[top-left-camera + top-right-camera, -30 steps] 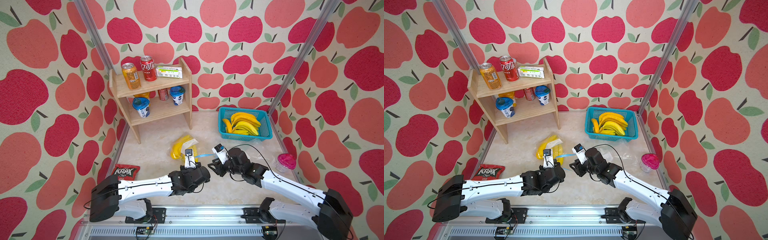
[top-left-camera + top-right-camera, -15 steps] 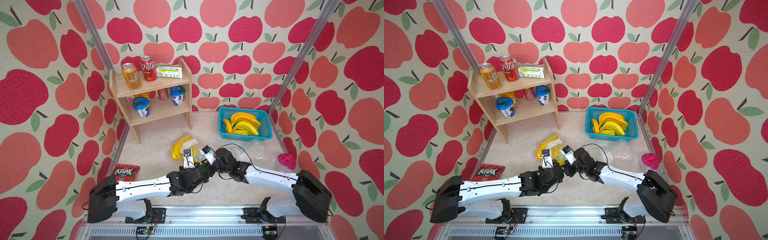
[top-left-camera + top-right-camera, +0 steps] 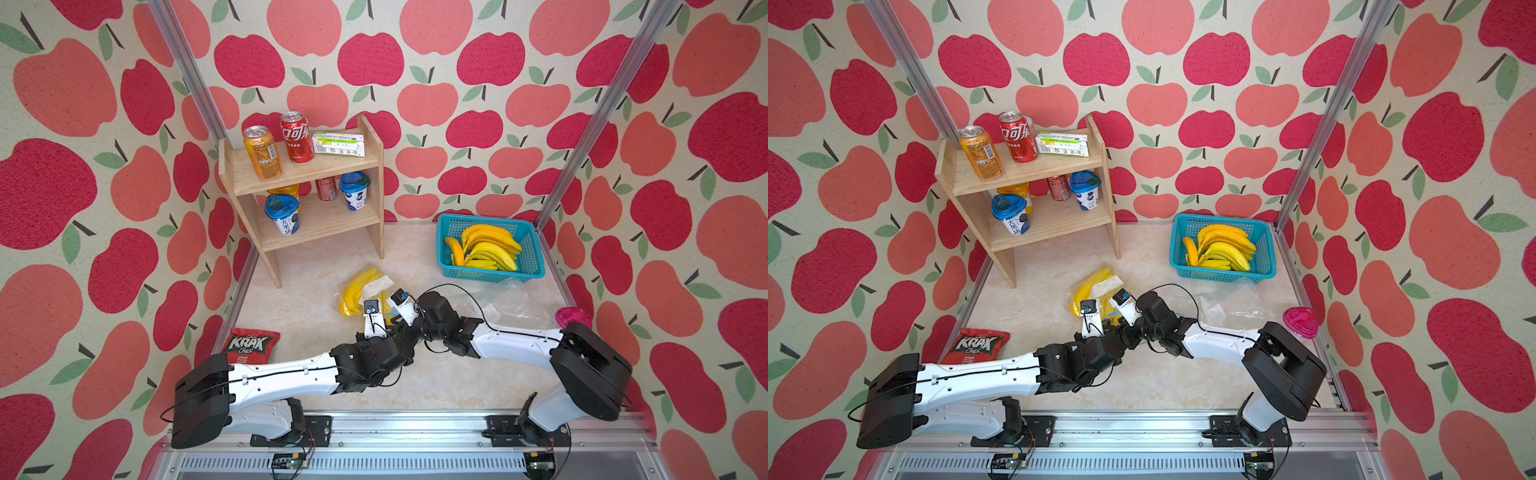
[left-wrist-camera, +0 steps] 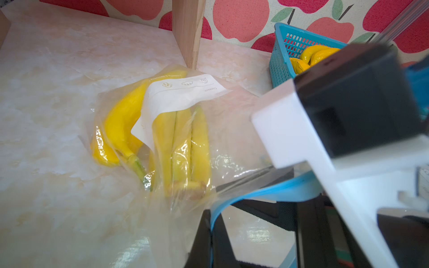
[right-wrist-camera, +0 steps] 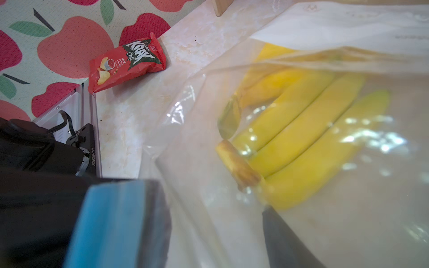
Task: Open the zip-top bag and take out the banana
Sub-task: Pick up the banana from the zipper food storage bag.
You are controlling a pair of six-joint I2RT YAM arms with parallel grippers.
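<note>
The left pincer is clamped tight on the mouth edge of the zip-top bag, right where the blue zip strip curls up off the surface. The grip point sits at the frame's edge, so exactly how much film it has is hard to judge. The right pincer stands with its jaws apart, one dark finger with the blue zip strip against it on one side and a dark finger on the other, with clear bag film in the gap between them.

The two pincers meet nose to nose at the bag's near end. The banana is inside the bag along with more yellow fruit, stems pointing toward the pincers, and the bag lies on the surface just in front of the wooden shelf. A teal basket of bananas stands well apart toward the back corner, and a red chips packet lies beside the left arm.
</note>
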